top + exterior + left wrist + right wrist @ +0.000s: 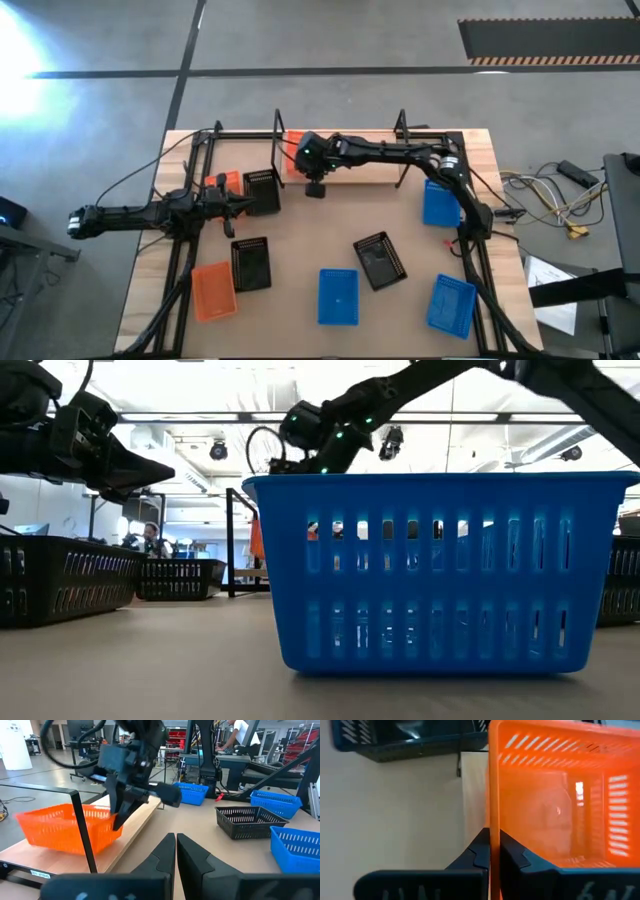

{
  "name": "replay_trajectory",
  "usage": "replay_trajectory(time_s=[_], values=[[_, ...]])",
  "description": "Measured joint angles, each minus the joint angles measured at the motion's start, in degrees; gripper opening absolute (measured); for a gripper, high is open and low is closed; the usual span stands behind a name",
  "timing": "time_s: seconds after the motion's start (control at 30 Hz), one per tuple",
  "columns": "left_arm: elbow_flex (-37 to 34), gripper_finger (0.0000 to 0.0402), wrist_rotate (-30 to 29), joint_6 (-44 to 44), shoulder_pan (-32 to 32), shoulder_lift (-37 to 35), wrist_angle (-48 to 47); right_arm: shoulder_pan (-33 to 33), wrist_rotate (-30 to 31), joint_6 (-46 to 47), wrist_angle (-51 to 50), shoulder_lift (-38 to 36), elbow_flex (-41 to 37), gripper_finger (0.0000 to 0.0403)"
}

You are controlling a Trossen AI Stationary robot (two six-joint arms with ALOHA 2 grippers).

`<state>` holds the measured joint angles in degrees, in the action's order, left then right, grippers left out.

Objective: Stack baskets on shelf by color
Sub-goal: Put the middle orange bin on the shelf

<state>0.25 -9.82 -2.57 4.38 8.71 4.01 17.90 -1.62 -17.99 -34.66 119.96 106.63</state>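
Observation:
An orange basket (65,827) sits with its bottom on the left end of the light wooden shelf (360,168), beside a black wire upright (82,827). My right gripper (494,847) reaches in from the table's right and is shut on this basket's wall. In the high view the arm covers most of the basket (293,140). My left gripper (176,847) is shut and holds nothing. It hovers left of the shelf (240,205), next to a black basket (262,190) and another orange basket (225,182). My right gripper holds the orange basket by the end wall that faces the tabletop. One finger is inside the basket and one outside, at the rim. The fingers (118,815) come from above, slanting down. The basket's bottom rests on the wooden board.
On the tabletop lie two orange baskets (213,290), three black baskets (251,263) (380,260) and three blue ones (338,296) (452,305) (441,203). The blue basket (440,570) fills the low view. The shelf's right part (375,170) is bare board, with a second wire upright (401,130).

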Motion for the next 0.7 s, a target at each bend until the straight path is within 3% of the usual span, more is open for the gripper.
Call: replay_trajectory(time_s=[0.2,0.4,0.7], values=[[0.0,0.0,0.0,-0.01,-0.01,0.0,0.0,-0.7,0.06,-0.02,-6.05,3.07,6.96,0.0008],[0.0,0.0,0.0,0.0,-0.02,0.0,0.0,-0.62,0.22,-0.01,-12.3,0.48,5.69,0.0008],[0.0,0.0,0.0,-0.01,0.0,0.0,0.0,-0.11,2.63,1.06,-15.88,-13.5,-12.31,0.0008]])
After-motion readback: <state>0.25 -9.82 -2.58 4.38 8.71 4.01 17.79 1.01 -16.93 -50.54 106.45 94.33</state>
